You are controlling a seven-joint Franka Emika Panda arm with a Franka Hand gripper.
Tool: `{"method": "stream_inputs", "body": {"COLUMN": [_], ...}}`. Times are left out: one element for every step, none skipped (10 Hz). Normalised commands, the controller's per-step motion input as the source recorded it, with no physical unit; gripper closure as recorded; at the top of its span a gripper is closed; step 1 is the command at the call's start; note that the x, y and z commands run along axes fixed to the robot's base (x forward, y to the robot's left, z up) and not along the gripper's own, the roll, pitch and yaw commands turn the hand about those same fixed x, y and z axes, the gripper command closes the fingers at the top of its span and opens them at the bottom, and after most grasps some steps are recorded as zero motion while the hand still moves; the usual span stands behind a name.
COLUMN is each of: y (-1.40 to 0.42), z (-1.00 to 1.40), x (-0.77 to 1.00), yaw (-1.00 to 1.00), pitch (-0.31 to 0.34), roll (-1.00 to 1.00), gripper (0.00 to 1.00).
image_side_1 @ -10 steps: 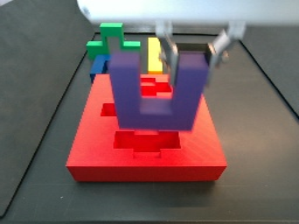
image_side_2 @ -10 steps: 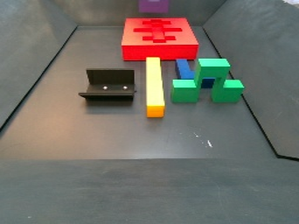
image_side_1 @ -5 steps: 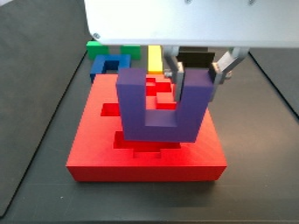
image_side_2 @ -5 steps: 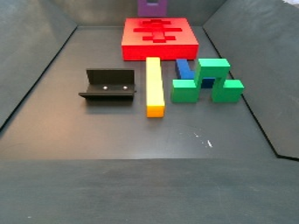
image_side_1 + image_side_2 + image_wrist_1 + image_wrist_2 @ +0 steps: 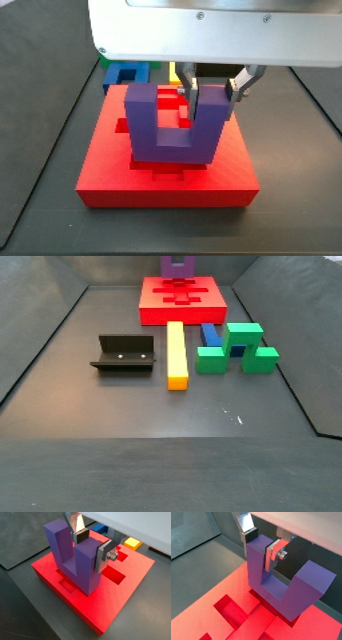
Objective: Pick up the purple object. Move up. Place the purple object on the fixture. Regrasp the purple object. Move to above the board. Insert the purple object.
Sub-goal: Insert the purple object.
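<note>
Violet-purple plastic U-shaped block (image 5: 171,128): pinched by one prong in gripper (image 5: 214,92), low over thick red slab board (image 5: 167,175) directly beneath. Pick, fixture regrasp judged done; insertion remaining.

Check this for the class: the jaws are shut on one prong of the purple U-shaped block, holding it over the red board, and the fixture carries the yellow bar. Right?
One part is wrong. The fixture carries nothing; the yellow bar lies on the floor beside it, as a side view shows. The gripper does clamp one prong of the purple object over the board.
</note>
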Motion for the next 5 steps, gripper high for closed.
{"method": "stream_inputs", "body": {"y": [0.00, 0.04, 0.03, 0.00, 0.00], "z": [-0.11, -0.11, -0.15, -0.17, -0.18], "x": [0.00, 0.00, 0.00, 0.00, 0.00], "yaw": [0.00, 0.01, 0.07, 0.09, 0.10], "pitch": [0.000, -0.019, -0.043, -0.050, -0.050], "roll": [0.00, 0.00, -0.01, 0.00, 0.00], "gripper": [1.00, 1.00, 1.00, 1.00, 1.00]}}
